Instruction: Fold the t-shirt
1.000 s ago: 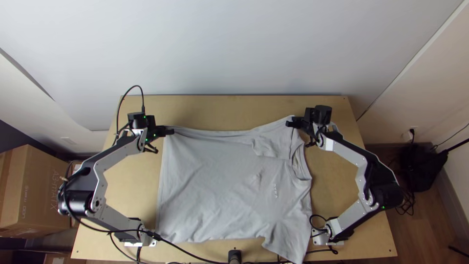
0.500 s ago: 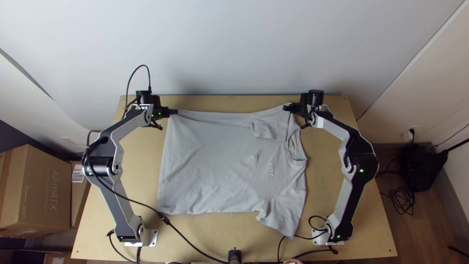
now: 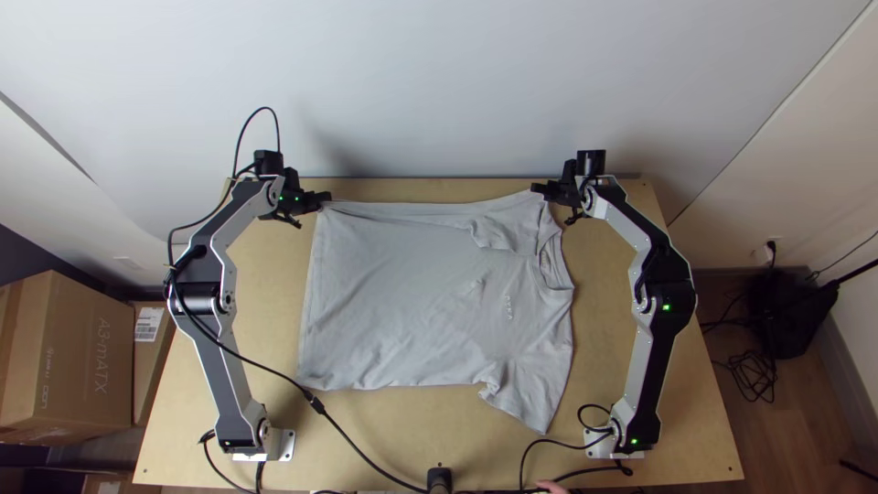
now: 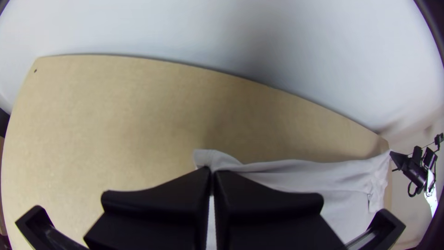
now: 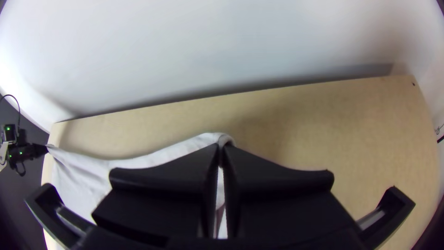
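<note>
Left pincer and right pincer are closed on far edge of t-shirt; uneven pulling could skew it.

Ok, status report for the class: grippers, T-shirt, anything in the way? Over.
Left gripper shut on far hem corner; right gripper shut on far edge, collar end. T-shirt mostly spread. Black cable beside near hem corner.

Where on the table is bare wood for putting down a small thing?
Bare wood lies between t-shirt and right arm, and between t-shirt and left arm. Crowded: the far edge, where left gripper and right gripper hold the t-shirt.
</note>
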